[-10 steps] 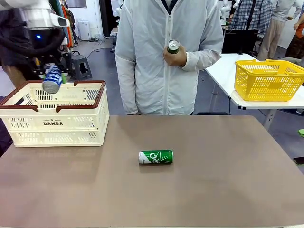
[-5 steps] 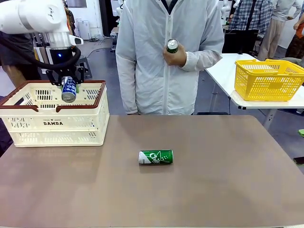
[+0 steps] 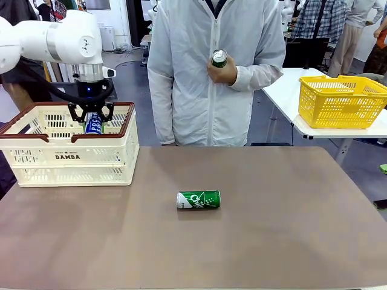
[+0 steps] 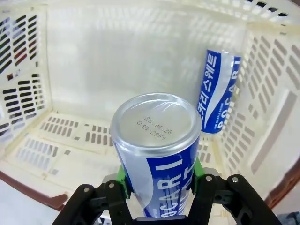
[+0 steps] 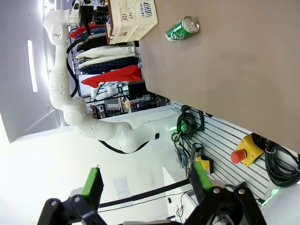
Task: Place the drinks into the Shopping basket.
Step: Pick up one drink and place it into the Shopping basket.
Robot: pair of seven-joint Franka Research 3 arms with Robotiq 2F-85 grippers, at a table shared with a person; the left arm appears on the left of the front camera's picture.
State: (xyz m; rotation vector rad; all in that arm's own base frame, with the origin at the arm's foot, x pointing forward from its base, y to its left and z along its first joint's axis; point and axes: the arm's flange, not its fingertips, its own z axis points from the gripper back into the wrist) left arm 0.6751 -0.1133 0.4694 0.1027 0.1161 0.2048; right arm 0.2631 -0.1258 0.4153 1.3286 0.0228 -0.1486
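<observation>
My left gripper [image 3: 93, 122] is shut on a blue can [image 3: 93, 123] and holds it inside the top of the cream Shopping basket [image 3: 68, 158] at the table's left. In the left wrist view the held blue can [image 4: 157, 154] sits between the green pads, silver end up, above the basket floor [image 4: 70, 140]. A second blue can [image 4: 216, 93] lies against the basket's wall. A green can [image 3: 198, 200] lies on its side in the middle of the table, also seen as the green can [image 5: 182, 29] in the right wrist view. My right gripper [image 5: 146, 180] is open, far from the table.
A person in a white coat stands at the far side, a hand [image 3: 222, 71] holding another green can [image 3: 219, 58] at chest height. A yellow mesh basket [image 3: 341, 101] sits on a white table at the back right.
My left arm has carried the blue can rightward and down, from above the basket's left part into its opening, turning the can upright. The green can and the person have not moved.
</observation>
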